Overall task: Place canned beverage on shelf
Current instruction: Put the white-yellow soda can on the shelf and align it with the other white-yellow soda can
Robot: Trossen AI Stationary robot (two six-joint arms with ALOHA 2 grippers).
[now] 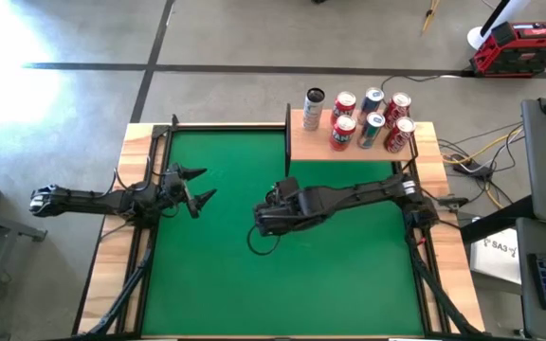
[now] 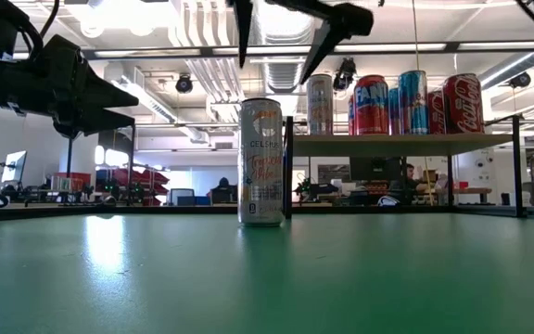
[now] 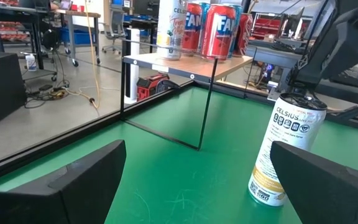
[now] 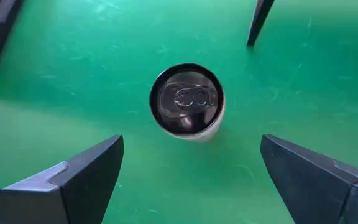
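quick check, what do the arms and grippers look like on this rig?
Both arms are dark, near black, slim and jointed, with black cables looping beside them. The left gripper ends in two pointed dark fingers. The right gripper's fingers are broad, flat, matte dark wedges that taper to a tip. No markings are visible on either.

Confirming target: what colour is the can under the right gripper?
White can with orange-gold print, clearest in left wrist view.
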